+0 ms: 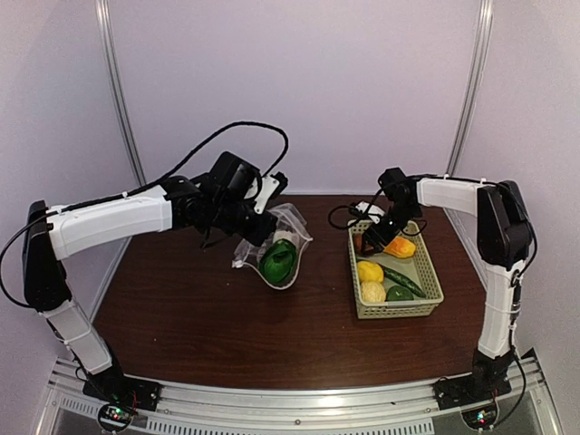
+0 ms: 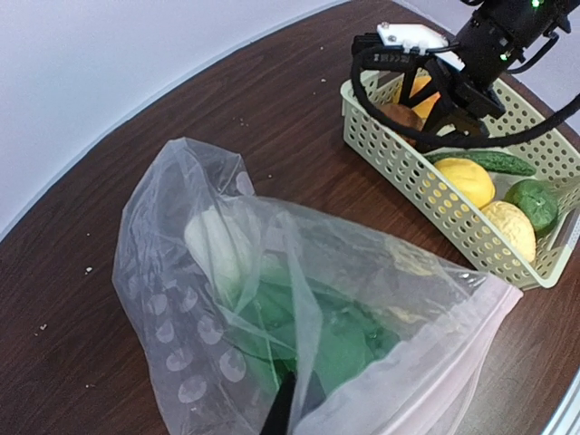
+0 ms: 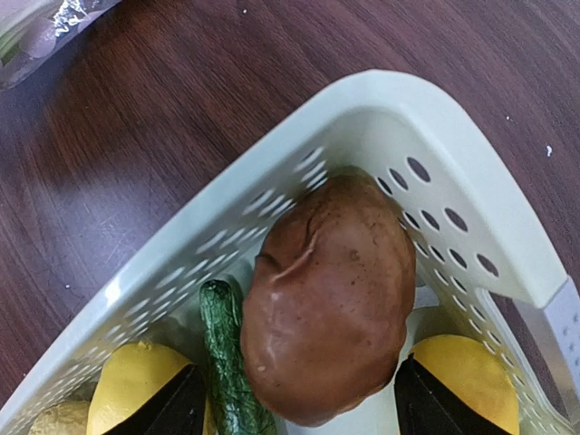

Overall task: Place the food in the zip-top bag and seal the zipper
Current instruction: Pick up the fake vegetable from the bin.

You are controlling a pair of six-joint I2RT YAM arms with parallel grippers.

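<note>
Dark wood worktop, stock as found. Pale green lattice basket on the right half, holding at its near end a bumpy yellow lemon and a green pepper; behind them a second lemon and a green cucumber lying aslant; at the far end an orange piece and a brown round one in the corner. Right claw hung over that corner, fingers spread, one on either side of the brown piece; contact could not be told. Left of the basket, the clear zip-top bag hung raised off the worktop, pinched in the left claw, pressed together on its film. Inside: leafy green bok choy.
</note>
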